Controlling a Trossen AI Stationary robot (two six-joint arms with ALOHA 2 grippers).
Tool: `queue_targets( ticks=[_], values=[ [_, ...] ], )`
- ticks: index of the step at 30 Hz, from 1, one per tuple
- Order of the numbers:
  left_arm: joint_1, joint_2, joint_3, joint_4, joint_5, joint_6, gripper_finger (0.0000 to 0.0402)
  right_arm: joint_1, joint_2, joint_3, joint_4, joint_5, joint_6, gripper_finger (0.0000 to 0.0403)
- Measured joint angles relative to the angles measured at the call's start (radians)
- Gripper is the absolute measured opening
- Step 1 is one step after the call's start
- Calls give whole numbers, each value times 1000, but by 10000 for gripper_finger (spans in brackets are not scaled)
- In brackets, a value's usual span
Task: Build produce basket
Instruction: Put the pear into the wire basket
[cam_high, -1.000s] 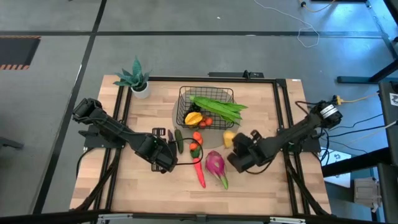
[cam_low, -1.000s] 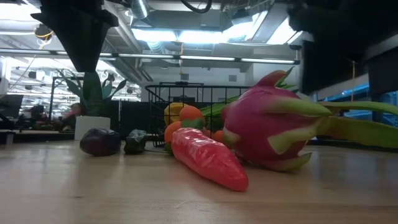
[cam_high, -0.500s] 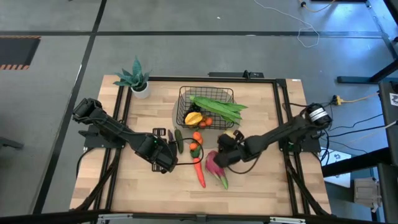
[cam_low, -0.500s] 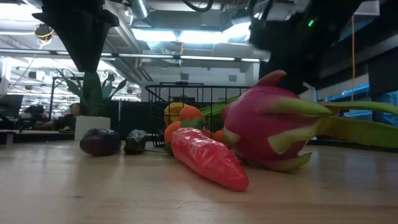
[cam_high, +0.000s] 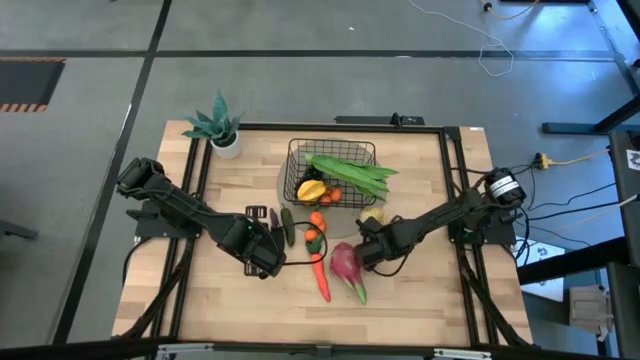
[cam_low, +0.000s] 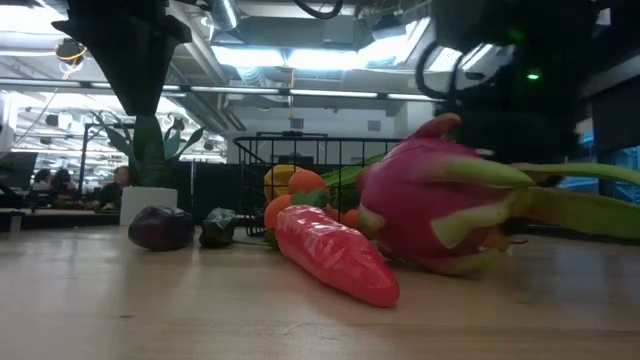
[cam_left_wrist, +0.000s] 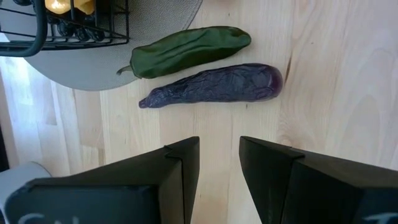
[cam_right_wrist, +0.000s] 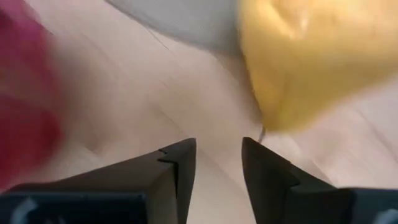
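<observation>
The black wire basket stands at the table's far middle, holding long green bean pods, a yellow star fruit and small oranges. In front of it lie a purple eggplant, a green pepper, a carrot, a pink dragon fruit and a pale yellow fruit. My left gripper hovers open just short of the eggplant. My right gripper is open and pointing down over bare wood, between the dragon fruit and the yellow fruit, with nothing between its fingers.
A grey round mat lies under the basket. A teal plant in a white pot stands at the far left corner. Two small orange fruits lie between the pepper and the dragon fruit. Bare wood shows along the near edge.
My right gripper has sunk, tipping more steeply down, and now stands close beside the dragon fruit. The produce has stayed put.
</observation>
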Motion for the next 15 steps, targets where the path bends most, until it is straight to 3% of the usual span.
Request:
queue_targets(
  ticks=[5, 11, 15],
  values=[
    [0, 0, 0, 0, 0, 0, 103, 39, -8, 0, -105, -33, 33, 119],
    [0, 0, 0, 1, 0, 1, 103, 71, -39, -1, -170, 58, 36, 119],
    [0, 0, 0, 2, 0, 1, 103, 54, -40, -1, -174, 29, 2, 119]
  ],
)
